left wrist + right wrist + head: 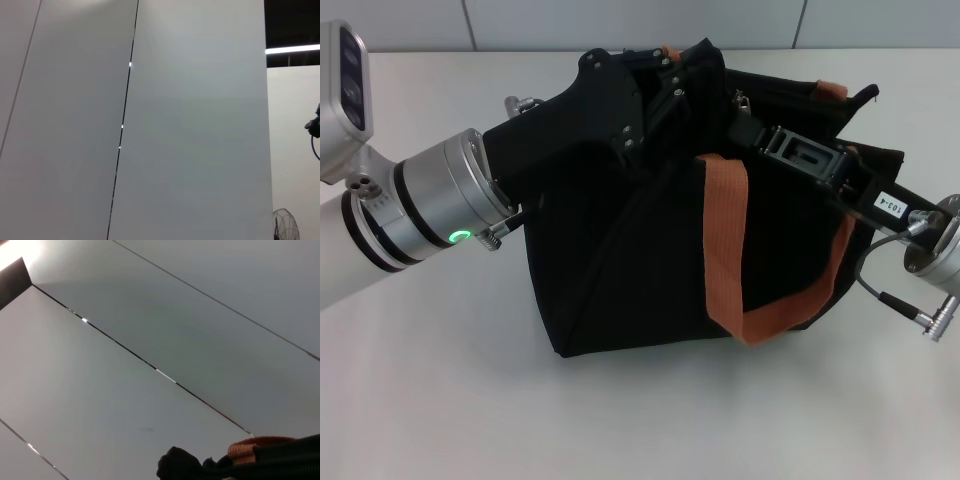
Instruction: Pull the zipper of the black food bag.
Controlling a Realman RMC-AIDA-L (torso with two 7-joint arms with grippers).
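White tabletop (620,420) backed by pale wall panels formed the work area. At its centre stood the black food bag (620,280), upright and slightly slumped, with both arms reaching over its top edge.

Position of the parts:
- The left gripper (665,75) sat on the bag's upper rim at the far side; whether its fingers were apart or together could not be told, as black parts merged with black fabric.
- The right gripper (745,125) came in from the right along the top edge, its tips close to the small silver zipper (741,101) pull. Whether it was clamped on the pull could not be told.

Recommended procedure, as a judgement: the left arm should brace the rim so the soft fabric cannot follow the pull. The right arm should draw the tab straight along the track, low and steady, avoiding the loose handle. Slack fabric would likely bunch and jam the slider.

Count:
- Bag: one.
- Visible zipper pull: one.
- Orange strap handles: two, one (740,260) draped down the front, the other (830,90) showing at the rear.
- Arms: two.

Both wrist views showed mainly wall panels.
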